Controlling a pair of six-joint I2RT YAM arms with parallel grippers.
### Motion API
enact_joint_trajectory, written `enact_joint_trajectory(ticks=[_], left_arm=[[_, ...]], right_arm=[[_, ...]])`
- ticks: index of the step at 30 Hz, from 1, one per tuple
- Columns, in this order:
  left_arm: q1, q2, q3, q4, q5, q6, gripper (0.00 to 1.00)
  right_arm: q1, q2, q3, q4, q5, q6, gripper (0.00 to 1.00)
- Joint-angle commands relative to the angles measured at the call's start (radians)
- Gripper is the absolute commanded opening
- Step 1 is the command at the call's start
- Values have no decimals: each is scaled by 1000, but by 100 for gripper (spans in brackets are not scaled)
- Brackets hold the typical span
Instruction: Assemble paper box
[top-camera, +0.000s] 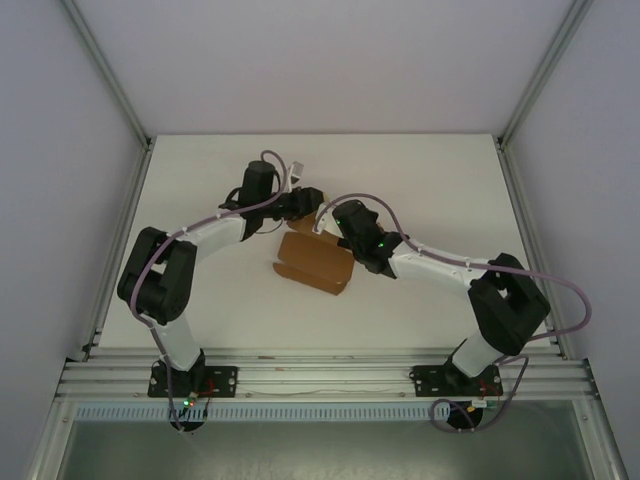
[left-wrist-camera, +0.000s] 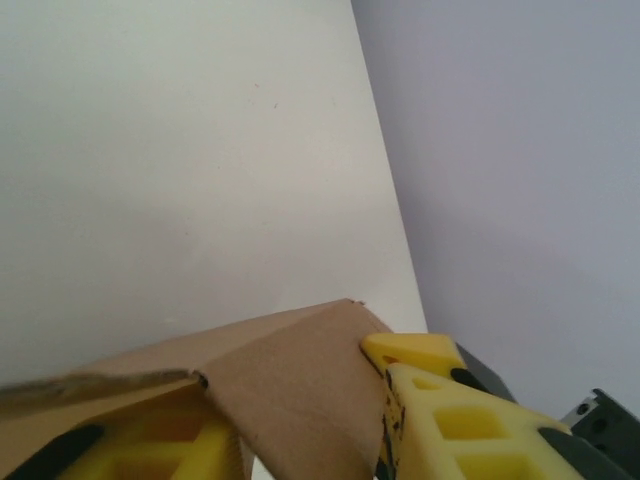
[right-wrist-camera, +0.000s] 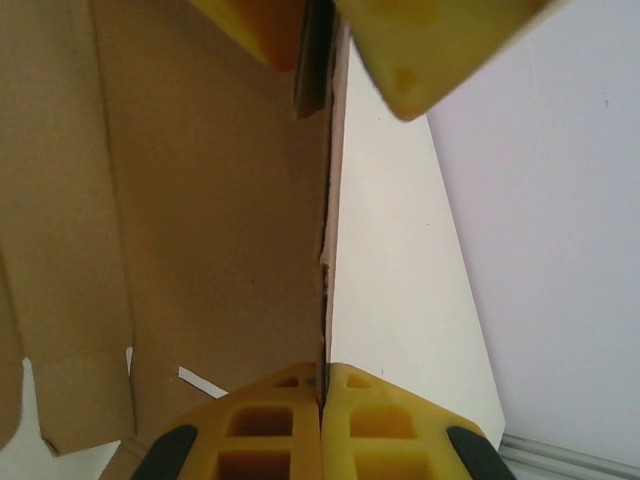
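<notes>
Paper box (top-camera: 315, 262) lies mid table (top-camera: 200, 180), part-folded, end flaps loose; right gripper (right-wrist-camera: 322, 400) pinched on a panel edge; left gripper (left-wrist-camera: 300, 400) straddles a flap, grip unclear; closing likely remains.

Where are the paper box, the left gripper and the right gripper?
paper box (top-camera: 318, 262): top view, brown upper face.
left gripper (left-wrist-camera: 290, 395): left wrist view, between fingertips.
right gripper (right-wrist-camera: 322, 385): right wrist view, between fingertips.

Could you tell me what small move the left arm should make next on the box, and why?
Probably close the left gripper fully onto the flap. Its jaws straddle that cardboard, though a firm grip isn't evident, while the right gripper is shut on the box edge, steadying it for folding.
</notes>
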Motion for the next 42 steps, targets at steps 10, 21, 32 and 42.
enact_joint_trajectory(ticks=[10,21,32,42], left_arm=[[107,-317,-213,-333,-427,274,100],[149,-223,-285,-252,-431,384,100],[57,-94,-205,-210,-400,447,98],[-10,-7,-130,-246,-462,453,96]], right_arm=[[-43,-73,-57,-6,-52,65,1],[-78,-82,-42,-38,-138,101,2],[-79,-69,-22,-42,-195,123,2],[-79,-75,-29,-41,-234,128,2]])
